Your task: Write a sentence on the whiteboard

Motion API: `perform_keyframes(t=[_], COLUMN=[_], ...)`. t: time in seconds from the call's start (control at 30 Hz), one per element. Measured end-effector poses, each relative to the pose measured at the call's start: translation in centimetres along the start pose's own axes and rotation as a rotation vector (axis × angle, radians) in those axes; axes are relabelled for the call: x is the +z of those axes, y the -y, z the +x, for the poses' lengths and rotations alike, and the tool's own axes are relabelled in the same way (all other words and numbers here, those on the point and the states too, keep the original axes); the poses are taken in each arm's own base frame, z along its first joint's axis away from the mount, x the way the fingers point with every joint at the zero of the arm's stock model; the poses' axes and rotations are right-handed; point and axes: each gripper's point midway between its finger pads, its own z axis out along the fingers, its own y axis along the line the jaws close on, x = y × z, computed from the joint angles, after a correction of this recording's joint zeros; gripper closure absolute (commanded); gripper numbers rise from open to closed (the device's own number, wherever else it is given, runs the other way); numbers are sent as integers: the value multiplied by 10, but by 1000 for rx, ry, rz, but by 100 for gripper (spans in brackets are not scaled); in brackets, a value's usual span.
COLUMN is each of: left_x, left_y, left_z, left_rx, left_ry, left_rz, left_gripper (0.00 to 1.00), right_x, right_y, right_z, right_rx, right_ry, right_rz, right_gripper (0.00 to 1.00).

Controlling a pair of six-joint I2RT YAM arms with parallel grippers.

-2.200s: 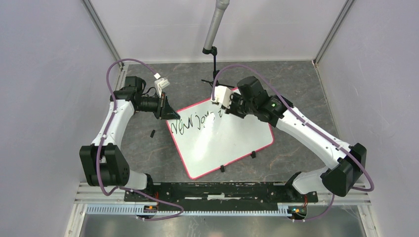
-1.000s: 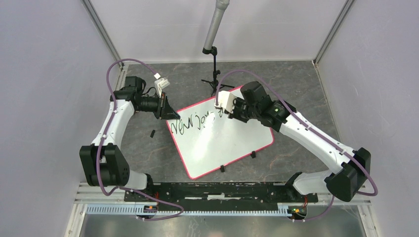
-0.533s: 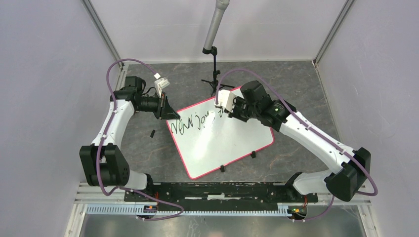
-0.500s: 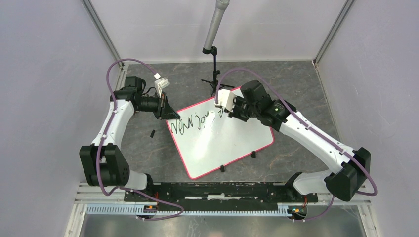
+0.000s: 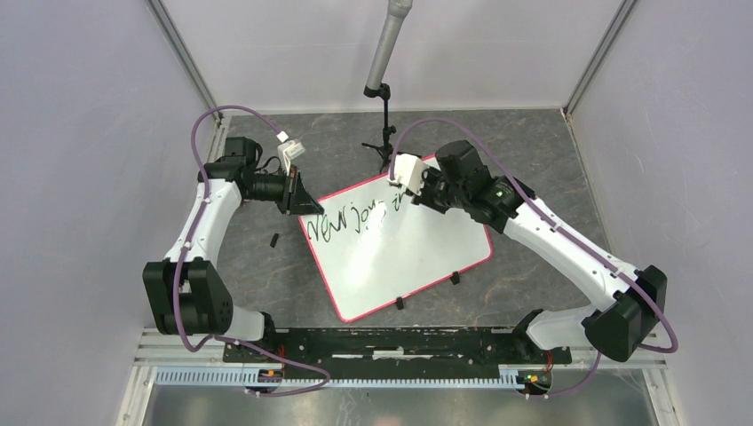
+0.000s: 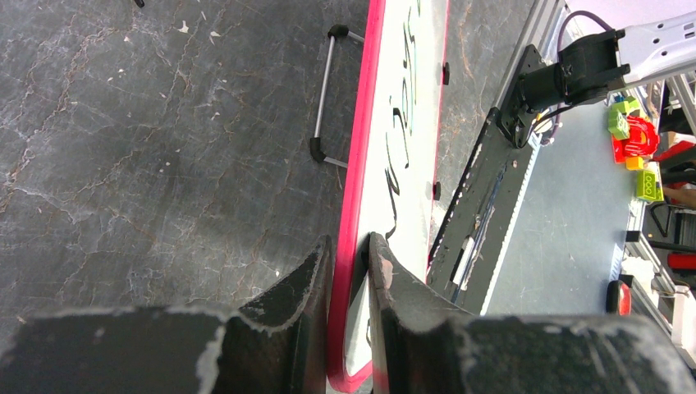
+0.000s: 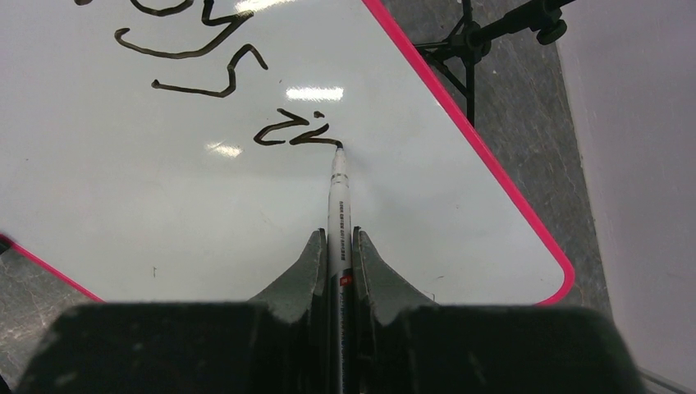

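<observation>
The whiteboard [image 5: 400, 253] lies tilted on the dark floor, white with a pink-red rim. The sentence [image 5: 346, 219] is one slanted line of black cursive strokes along its upper left part; its newest strokes show in the right wrist view [image 7: 295, 131]. My left gripper [image 5: 296, 197] is shut on the whiteboard's left rim [image 6: 354, 205], one finger on each side. My right gripper [image 5: 411, 191] is shut on a white marker [image 7: 339, 205] whose black tip touches the whiteboard [image 7: 164, 213] at the end of the last stroke.
A black stand with a grey pole [image 5: 384, 84] rises behind the board's far corner. A small black piece [image 5: 274, 240] lies on the floor left of the board. Black clips [image 5: 455, 278] sit on the board's near edge. Grey walls enclose the cell.
My right gripper has moved the marker up and to the right along the line, adding a few small strokes. The left arm and the board have not moved.
</observation>
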Motion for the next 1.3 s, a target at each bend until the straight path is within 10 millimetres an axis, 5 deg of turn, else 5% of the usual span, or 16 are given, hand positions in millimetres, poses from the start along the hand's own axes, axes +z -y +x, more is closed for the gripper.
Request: perform_keyframes(t=[0.53, 0.97, 1.3], left_x=[0, 0, 0], left_y=[0, 0, 1], left_z=[0, 0, 0], left_rx=[0, -2, -11], left_ry=[0, 1, 0], left_rz=[0, 1, 0], left_gripper=[97, 97, 97], right_x=[-3, -20, -8], right_y=[-22, 14, 13], right_z=[13, 8, 16], right_rx=[3, 29, 37], right_ry=[-11, -4, -35], right_rz=[-91, 19, 6], right_gripper=[100, 100, 100])
